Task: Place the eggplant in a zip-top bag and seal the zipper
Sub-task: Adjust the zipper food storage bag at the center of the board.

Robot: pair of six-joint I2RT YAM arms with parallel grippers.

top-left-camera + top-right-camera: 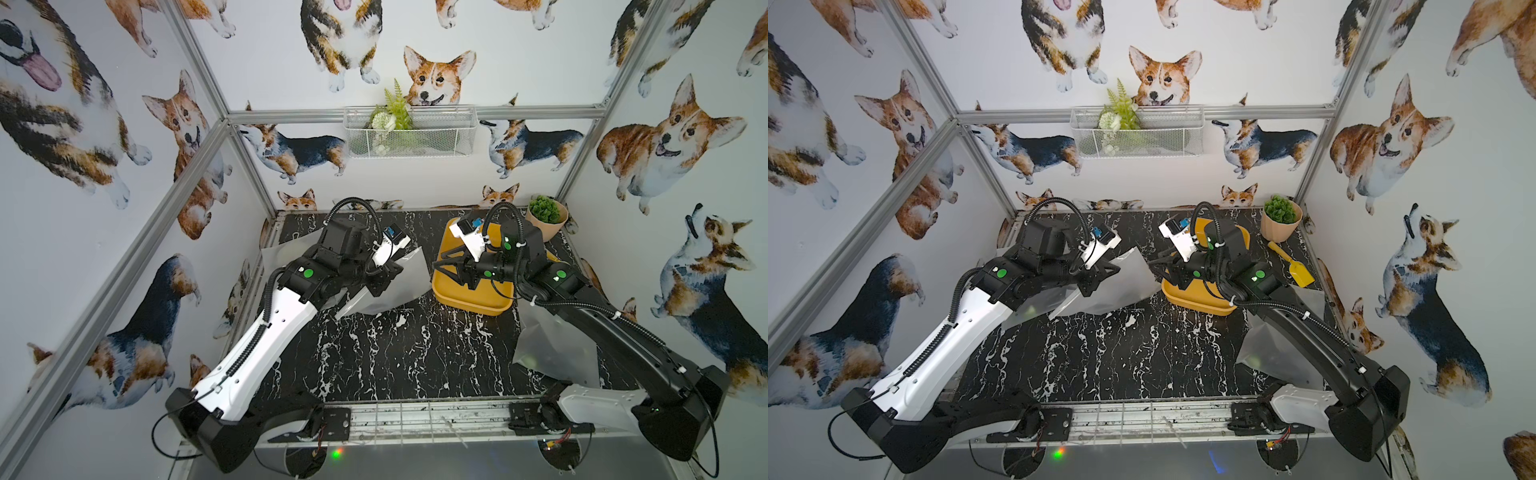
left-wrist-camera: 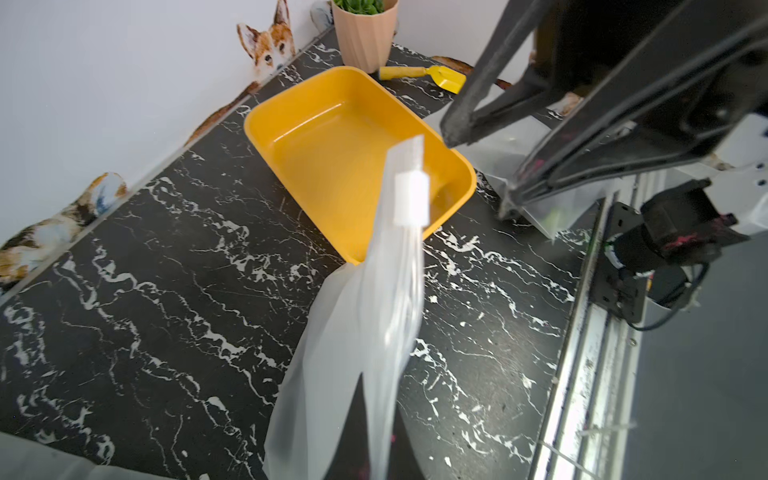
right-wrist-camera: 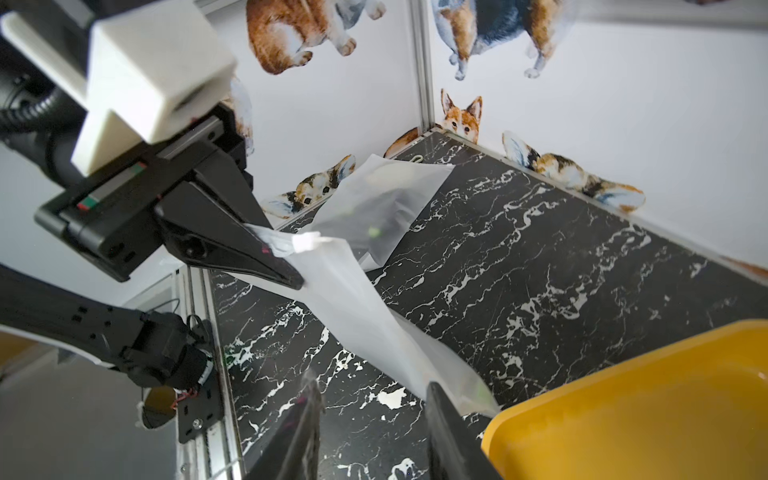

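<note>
- Above the table (image 2: 166, 291), beside the empty yellow tray (image 2: 251, 124), left gripper (image 3: 282, 255) fingers pinch the zip-top bag (image 2: 365, 332) near its slider (image 2: 411, 199), probably tensioning the zipper.
- Right gripper (image 3: 370, 384) fingers stand partly apart at the bag's far end, gripping nothing.
- Eggplant: nowhere visible.

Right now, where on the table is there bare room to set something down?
Bare: the front middle of the black marble tabletop, between the left arm and right arm, in front of the frosted zip-top plastic bag in the left claw and the yellow rectangular plastic tray. Crowded back right: pink plant pot, small yellow scoop, second frosted bag under that arm.
</note>
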